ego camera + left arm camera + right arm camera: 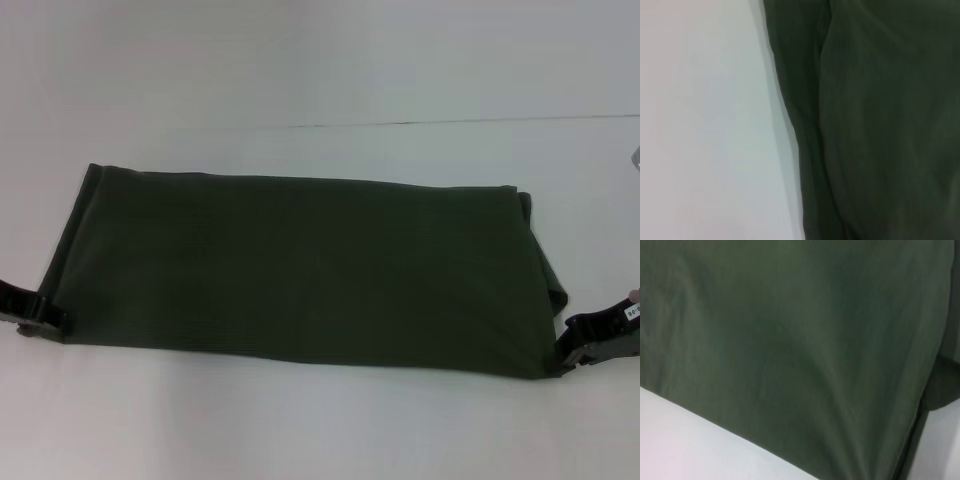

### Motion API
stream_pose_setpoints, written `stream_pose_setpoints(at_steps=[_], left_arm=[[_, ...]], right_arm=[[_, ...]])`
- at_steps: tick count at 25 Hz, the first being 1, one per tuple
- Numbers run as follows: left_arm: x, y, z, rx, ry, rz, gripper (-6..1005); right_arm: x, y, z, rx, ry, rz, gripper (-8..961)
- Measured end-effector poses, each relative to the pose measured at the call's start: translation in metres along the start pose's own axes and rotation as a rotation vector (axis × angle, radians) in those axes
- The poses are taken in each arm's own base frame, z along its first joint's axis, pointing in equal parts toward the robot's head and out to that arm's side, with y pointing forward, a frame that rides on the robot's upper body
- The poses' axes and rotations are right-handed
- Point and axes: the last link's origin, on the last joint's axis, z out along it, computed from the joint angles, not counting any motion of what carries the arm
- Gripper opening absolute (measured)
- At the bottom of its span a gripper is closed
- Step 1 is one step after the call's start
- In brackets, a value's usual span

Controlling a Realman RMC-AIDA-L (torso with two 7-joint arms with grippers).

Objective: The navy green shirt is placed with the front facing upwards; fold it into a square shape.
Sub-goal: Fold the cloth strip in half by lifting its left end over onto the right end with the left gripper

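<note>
A plain dark olive-green cotton shirt (300,270), folded into a long band without visible print or lettering, spans a white, unpatterned table (320,430). Black grippers, left (35,312) and right (585,345), frame its near corners.

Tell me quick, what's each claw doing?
Left gripper: at the shirt's near left corner; grip cannot be told.
Right gripper: at its near right corner; holding it.

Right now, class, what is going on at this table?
A two-armed robot is folding a dark green shirt on a white table. The shirt lies as a long flat band, plain side up. The left gripper is at its near left corner, the right gripper at its near right corner.
</note>
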Motion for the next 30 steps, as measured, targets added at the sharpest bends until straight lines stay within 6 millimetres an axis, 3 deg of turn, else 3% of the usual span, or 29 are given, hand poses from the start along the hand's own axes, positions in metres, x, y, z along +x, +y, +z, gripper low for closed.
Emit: stream_pose_setpoints(at_steps=[5,11,30], left_arm=[[0.001,0.001,0.001,0.003,-0.002,0.008,380],[0.001,0.001,0.001,0.004,-0.001,0.008,135],[-0.010,0.011,-0.006,-0.072,-0.096,0.027,69]], right_arm=[[0.000,0.000,0.000,0.000,0.001,-0.001,47],[0.000,0.000,0.000,-0.001,0.002,-0.002,47],[0.004,0.002,-0.001,-0.015,0.028,-0.015,46]])
